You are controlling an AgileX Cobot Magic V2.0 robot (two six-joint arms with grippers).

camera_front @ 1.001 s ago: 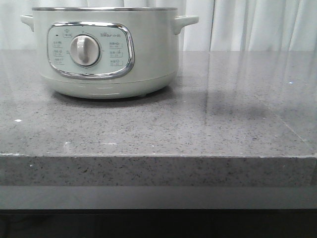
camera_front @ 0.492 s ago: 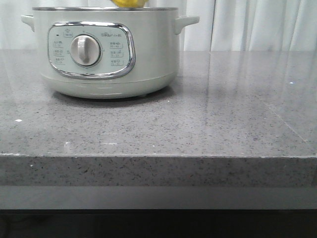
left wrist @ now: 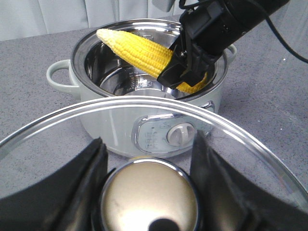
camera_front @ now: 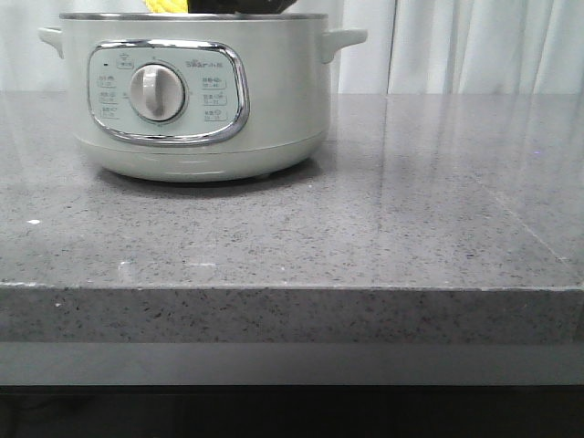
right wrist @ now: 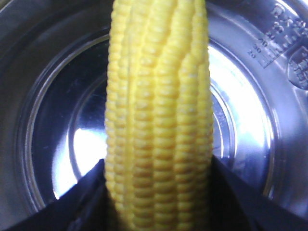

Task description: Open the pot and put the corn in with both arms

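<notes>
The pale grey-green pot (camera_front: 192, 91) stands open at the table's back left, with its dial facing me. My right gripper (right wrist: 159, 192) is shut on the yellow corn (right wrist: 159, 120) and holds it tilted over the pot's steel bowl (right wrist: 57, 120). In the left wrist view the corn (left wrist: 137, 48) lies across the opening, its tip near the rim, and the black right gripper (left wrist: 185, 72) holds its other end. In the front view only the corn's top (camera_front: 169, 6) and the dark gripper (camera_front: 246, 7) show above the rim. My left gripper (left wrist: 147, 161) is shut on the glass lid's round knob (left wrist: 149, 197) and holds the lid (left wrist: 43, 130) in front of the pot (left wrist: 120, 130).
The grey speckled stone table (camera_front: 365, 219) runs out to the right of the pot and ends at a front edge (camera_front: 292, 290). White curtains (camera_front: 474, 46) hang behind. The pot's side handles (camera_front: 342, 38) stick out.
The corn came into view above the pot's rim, then moved left and down. The dark right gripper now shows over the rim too. The pot has not moved.
</notes>
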